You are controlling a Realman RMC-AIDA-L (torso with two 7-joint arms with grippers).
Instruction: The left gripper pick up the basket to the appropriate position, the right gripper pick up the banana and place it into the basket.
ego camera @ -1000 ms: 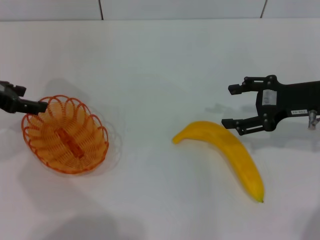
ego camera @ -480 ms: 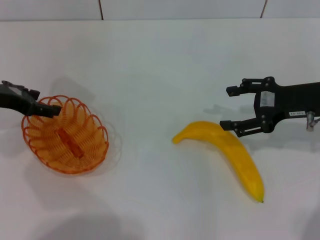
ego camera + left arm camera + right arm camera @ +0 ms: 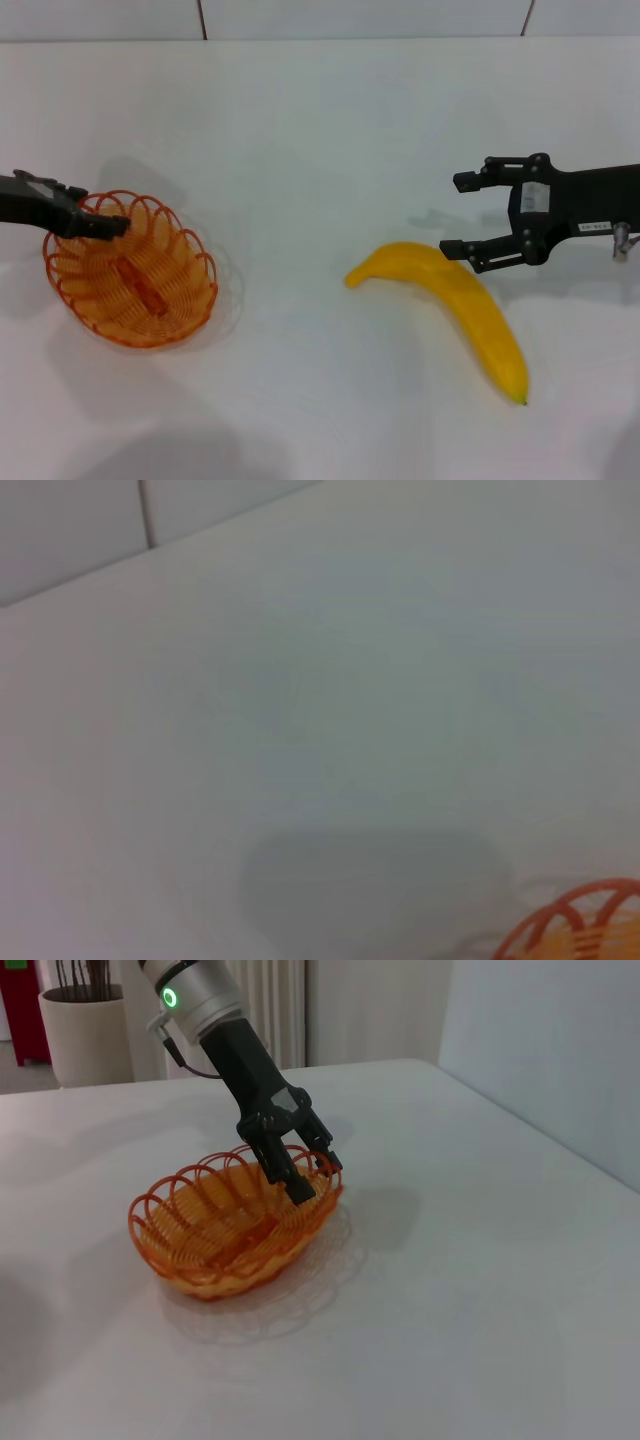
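Observation:
The orange wire basket [image 3: 140, 290] sits on the white table at the left. My left gripper [image 3: 112, 226] is at the basket's far left rim. In the right wrist view the left gripper [image 3: 312, 1173] has its fingers wide apart, one on each side of the rim of the basket [image 3: 220, 1235]. A bit of the basket's rim [image 3: 585, 930] shows in the left wrist view. The yellow banana [image 3: 455, 305] lies at the right. My right gripper [image 3: 453, 213] is open, just beyond the banana's upper part and right of its left end.
The white table [image 3: 300, 150] ends at a grey tiled wall [image 3: 350, 18] at the back. The room's background, with a pot [image 3: 85, 1030] in it, shows behind the left arm in the right wrist view.
My left gripper has moved down and a little right, further onto the basket's rim. The right gripper, banana and basket have hardly moved.

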